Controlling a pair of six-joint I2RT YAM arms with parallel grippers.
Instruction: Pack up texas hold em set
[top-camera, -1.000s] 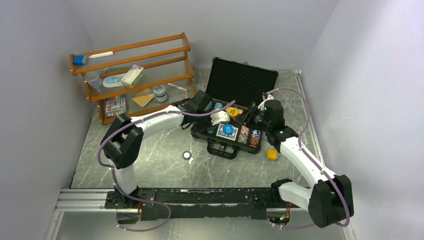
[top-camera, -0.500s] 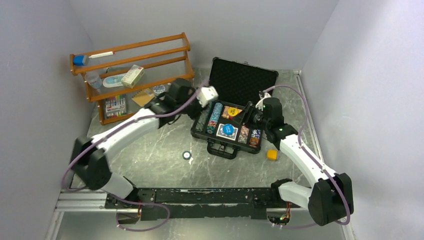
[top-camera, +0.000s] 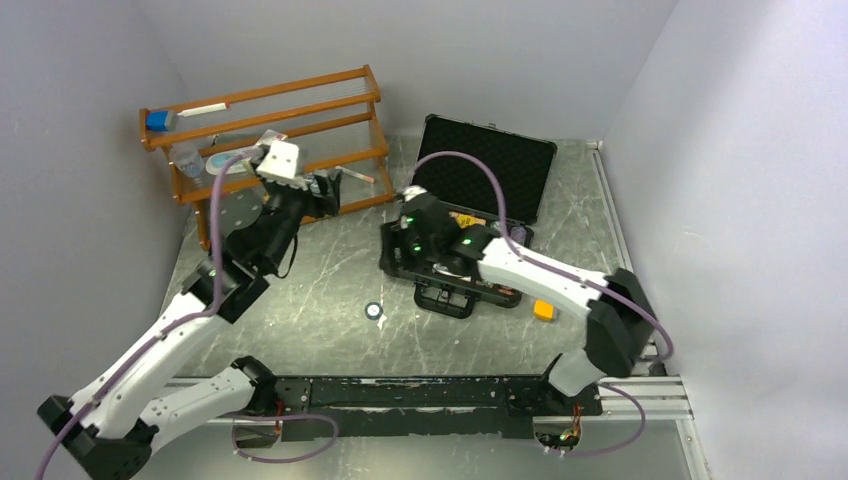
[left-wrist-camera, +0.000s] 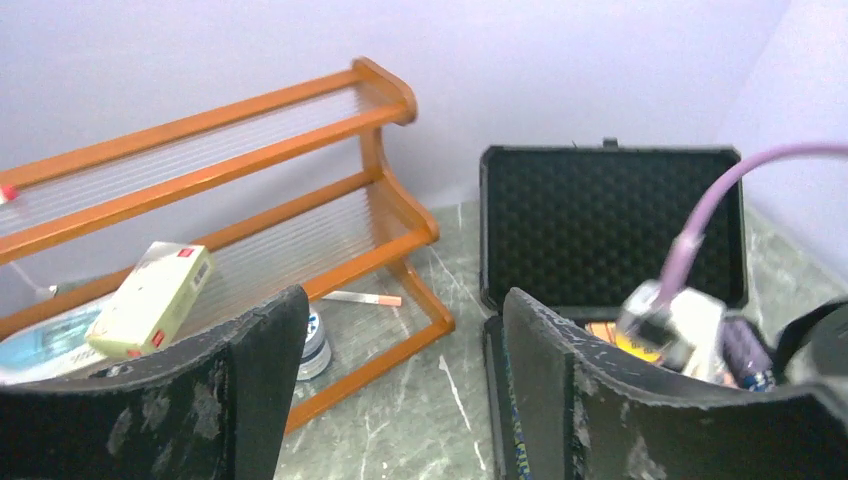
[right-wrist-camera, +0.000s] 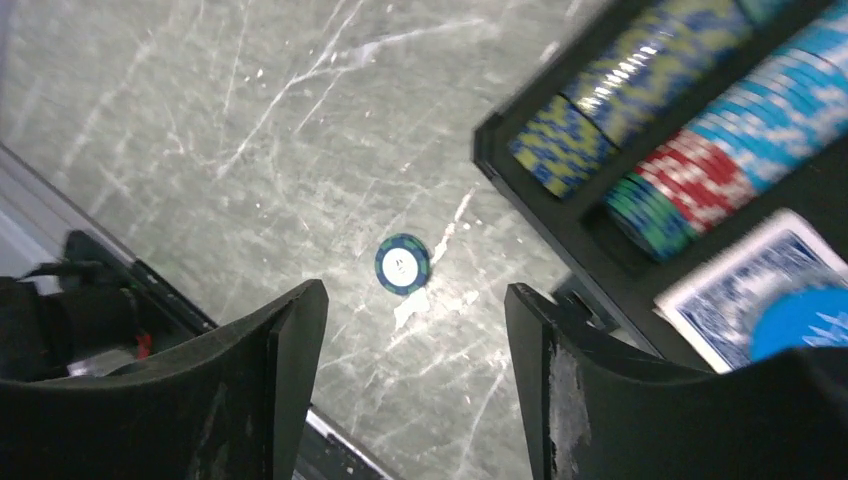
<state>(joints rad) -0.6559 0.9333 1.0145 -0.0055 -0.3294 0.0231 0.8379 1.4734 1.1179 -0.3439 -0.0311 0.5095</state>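
The black case (top-camera: 520, 215) lies open on the table, its foam-lined lid (top-camera: 485, 163) upright. Rows of striped chips (right-wrist-camera: 690, 140) and a blue card deck (right-wrist-camera: 745, 285) sit inside. One loose blue-green chip (top-camera: 374, 311) lies on the table in front of the case, also seen as the chip (right-wrist-camera: 403, 264) ahead of my right gripper (right-wrist-camera: 415, 385). That gripper is open and holds nothing, hovering over the case's near left corner (top-camera: 403, 247). My left gripper (top-camera: 322, 192) is raised by the rack, open and empty (left-wrist-camera: 405, 385), and looks toward the lid (left-wrist-camera: 610, 225).
An orange wooden rack (top-camera: 270, 150) with small items stands at the back left, its end post (left-wrist-camera: 400, 215) close to the case. A small orange cube (top-camera: 543, 309) lies right of the case's handle (top-camera: 446, 299). The rail (top-camera: 400, 392) runs along the near edge.
My left arm swung away from the case, up and left toward the rack. My right arm crossed from the case's right side to its left front. Both grippers opened.
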